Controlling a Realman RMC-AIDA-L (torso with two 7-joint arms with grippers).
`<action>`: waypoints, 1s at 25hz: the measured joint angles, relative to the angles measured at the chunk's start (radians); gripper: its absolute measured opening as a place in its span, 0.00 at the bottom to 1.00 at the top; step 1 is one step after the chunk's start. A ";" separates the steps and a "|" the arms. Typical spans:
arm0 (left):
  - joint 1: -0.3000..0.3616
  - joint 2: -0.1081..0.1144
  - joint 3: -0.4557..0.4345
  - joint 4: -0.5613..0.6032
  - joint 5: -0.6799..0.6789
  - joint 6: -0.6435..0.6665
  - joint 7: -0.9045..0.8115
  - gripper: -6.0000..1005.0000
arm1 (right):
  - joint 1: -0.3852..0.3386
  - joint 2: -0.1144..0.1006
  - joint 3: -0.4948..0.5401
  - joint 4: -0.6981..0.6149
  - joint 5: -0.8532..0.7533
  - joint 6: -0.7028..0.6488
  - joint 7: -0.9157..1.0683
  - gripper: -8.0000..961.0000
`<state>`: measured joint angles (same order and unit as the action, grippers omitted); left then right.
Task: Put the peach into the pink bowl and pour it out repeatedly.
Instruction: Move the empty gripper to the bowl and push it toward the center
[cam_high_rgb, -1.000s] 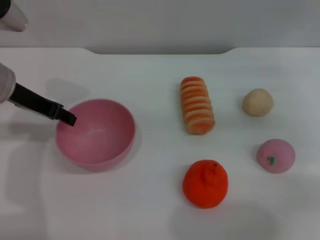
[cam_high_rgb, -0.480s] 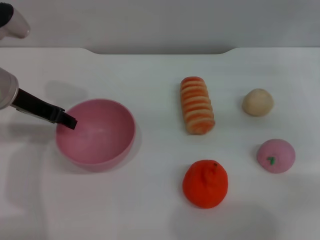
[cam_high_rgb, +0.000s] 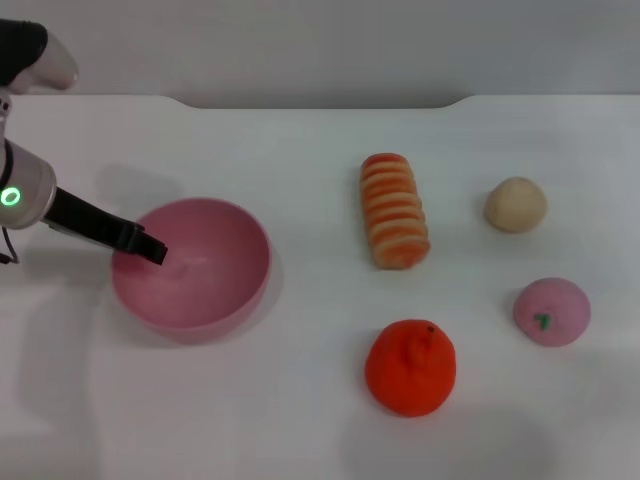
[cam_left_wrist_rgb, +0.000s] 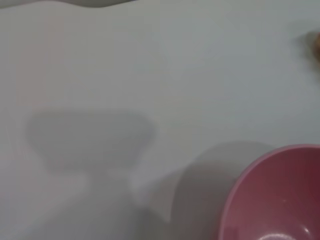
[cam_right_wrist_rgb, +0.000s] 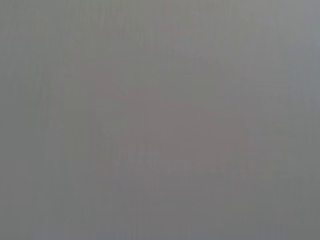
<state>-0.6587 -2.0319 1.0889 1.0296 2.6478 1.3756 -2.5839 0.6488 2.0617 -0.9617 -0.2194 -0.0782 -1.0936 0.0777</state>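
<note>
The pink bowl (cam_high_rgb: 191, 264) sits upright on the white table (cam_high_rgb: 300, 400), its mouth facing up, and it is round, so it has no long axis to speak of. Nothing lies inside it. The left gripper (cam_high_rgb: 150, 248) reaches in from the bowl's left side, its dark tip over the far-left part of the rim and just inside the opening; whether its fingers are spread or closed cannot be told from here. The left wrist view catches only a curved stretch of the bowl's rim (cam_left_wrist_rgb: 272, 195) and bare table beside it. The peach (cam_high_rgb: 551, 311) rests well to the right of the bowl, far across the table, with its small green leaf mark facing up and slightly toward the bowl's side. Between bowl and peach lie a striped orange roll (cam_high_rgb: 394, 209), its long axis running away from the robot, and a bumpy orange fruit (cam_high_rgb: 410, 367). A beige ball (cam_high_rgb: 516, 204) sits beyond the peach. The right gripper is not visible.
</note>
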 joint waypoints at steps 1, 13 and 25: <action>0.000 -0.001 0.002 -0.008 0.000 -0.007 0.000 0.45 | -0.001 0.000 0.000 0.000 0.000 0.000 0.000 0.36; 0.003 -0.007 0.018 -0.041 0.001 -0.055 0.001 0.44 | -0.003 0.001 -0.002 0.000 0.000 -0.006 0.003 0.35; 0.013 0.001 0.009 -0.036 0.012 -0.087 -0.028 0.42 | -0.005 0.004 -0.003 0.000 0.000 -0.008 0.003 0.35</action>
<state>-0.6458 -2.0307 1.0980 0.9933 2.6602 1.2883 -2.6122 0.6442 2.0657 -0.9649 -0.2193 -0.0782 -1.1015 0.0808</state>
